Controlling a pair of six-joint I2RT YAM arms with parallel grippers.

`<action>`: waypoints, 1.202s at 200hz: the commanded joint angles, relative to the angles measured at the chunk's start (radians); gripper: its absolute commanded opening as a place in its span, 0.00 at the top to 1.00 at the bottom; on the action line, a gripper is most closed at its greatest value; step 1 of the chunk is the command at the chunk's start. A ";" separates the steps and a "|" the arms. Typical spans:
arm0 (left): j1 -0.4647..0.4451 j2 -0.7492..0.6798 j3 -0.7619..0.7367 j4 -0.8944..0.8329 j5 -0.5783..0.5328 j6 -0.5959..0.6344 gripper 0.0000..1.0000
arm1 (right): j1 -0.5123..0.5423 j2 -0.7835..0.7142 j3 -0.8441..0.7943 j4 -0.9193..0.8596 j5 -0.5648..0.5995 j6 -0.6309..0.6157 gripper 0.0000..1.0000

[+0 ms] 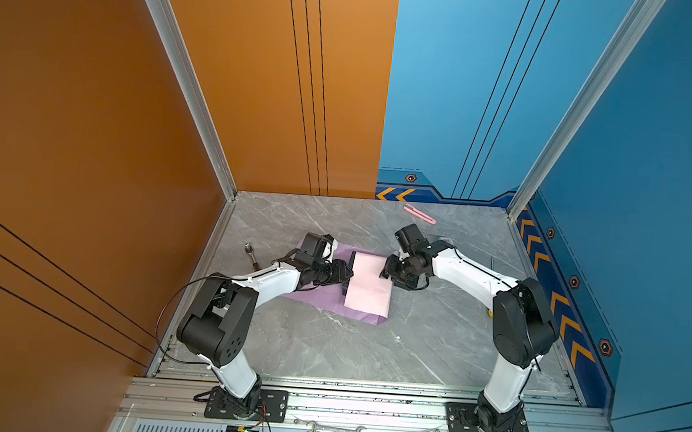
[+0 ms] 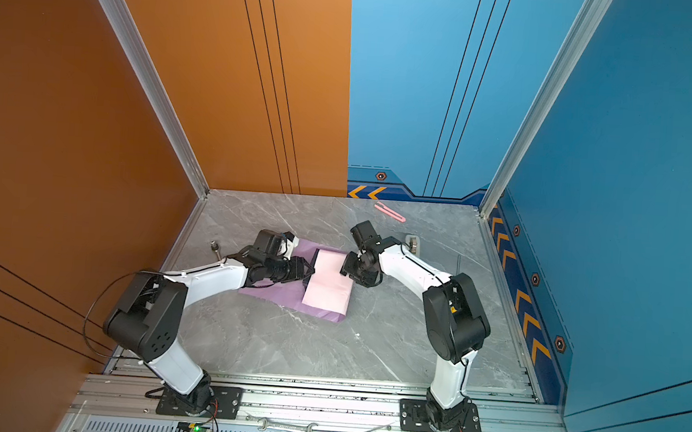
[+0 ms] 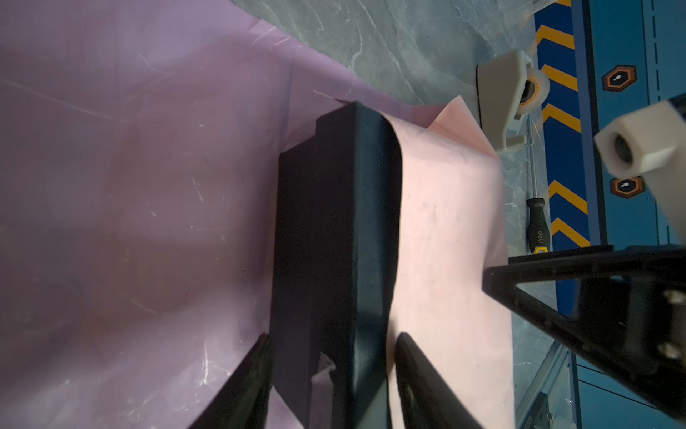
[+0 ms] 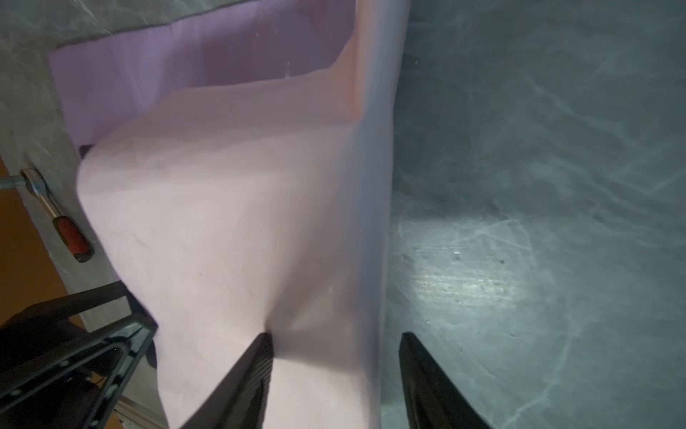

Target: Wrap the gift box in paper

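While one pink flap of the paper (image 1: pixel 368 285) already covers the gift box (image 3: pixel 326 241) on the table (image 1: pixel 368 352), the lilac remainder lies unfolded, the right gripper (image 4: pixel 336 334), jaws parted, sits at the fold, and the left gripper (image 3: pixel 332 336) straddles the box edge, grip unclear.

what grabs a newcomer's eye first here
A creased lilac-and-pink paper sheet lies centred on the grey marble table, pink side folded over a flat dark navy gift box. There the left gripper straddles the box's edge with its fingers parted, while the right gripper stands open at the fold.
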 commanded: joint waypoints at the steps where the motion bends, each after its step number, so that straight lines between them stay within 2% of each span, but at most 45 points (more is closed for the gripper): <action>1: -0.003 -0.027 0.028 -0.050 -0.023 0.017 0.43 | 0.018 0.018 0.035 -0.020 -0.007 -0.018 0.42; 38: 0.000 -0.053 0.071 -0.061 -0.005 0.018 0.30 | 0.038 0.023 0.063 -0.058 0.041 -0.031 0.43; 100: -0.006 -0.005 0.079 -0.064 -0.023 0.047 0.30 | 0.062 0.042 0.099 -0.089 0.082 -0.041 0.43; 120: -0.011 0.018 0.073 -0.059 -0.021 0.050 0.34 | 0.070 0.048 0.112 -0.093 0.083 -0.043 0.43; 180: -0.017 0.043 0.049 -0.042 -0.027 0.039 0.60 | 0.043 0.001 0.104 -0.098 0.076 -0.045 0.40; 198: -0.017 0.042 0.044 -0.041 -0.033 0.037 0.63 | 0.018 -0.024 0.081 -0.098 0.050 -0.043 0.34; 240: -0.018 0.049 0.042 -0.032 -0.028 0.031 0.67 | 0.005 0.003 0.060 -0.064 -0.025 -0.028 0.34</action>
